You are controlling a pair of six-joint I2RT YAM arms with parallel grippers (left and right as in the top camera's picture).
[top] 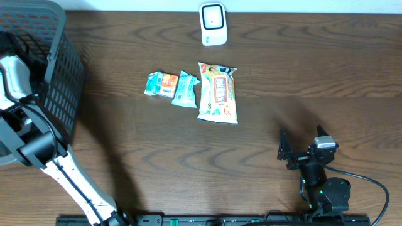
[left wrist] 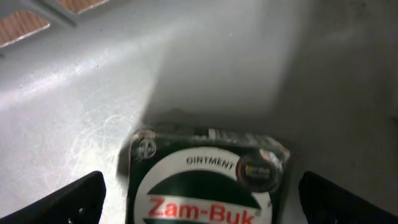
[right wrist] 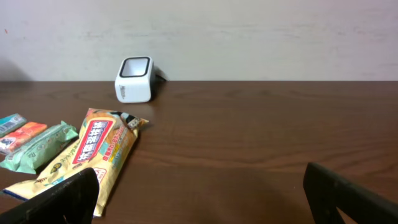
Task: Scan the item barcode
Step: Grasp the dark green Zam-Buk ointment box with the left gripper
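Left gripper [left wrist: 205, 202] wide open, holding nothing, down inside the grey basket [left wrist: 74, 106]. Zam-Buk ointment box [left wrist: 208, 180] lies on the basket floor right between its fingers, with a gap on each side. Right gripper [right wrist: 205, 199] is also wide and empty; white scanner [right wrist: 134, 79] well ahead of it, to the left, yellow snack packet [right wrist: 99, 155] nearer, also left

Left hand [left wrist: 202, 198] fingers wide apart, right hand [right wrist: 205, 198] likewise

Shop checkout setup, white barcode scanner [top: 213, 24], grey shopping basket [top: 63, 81], packaged snacks [top: 217, 93] on wooden table [top: 314, 75]
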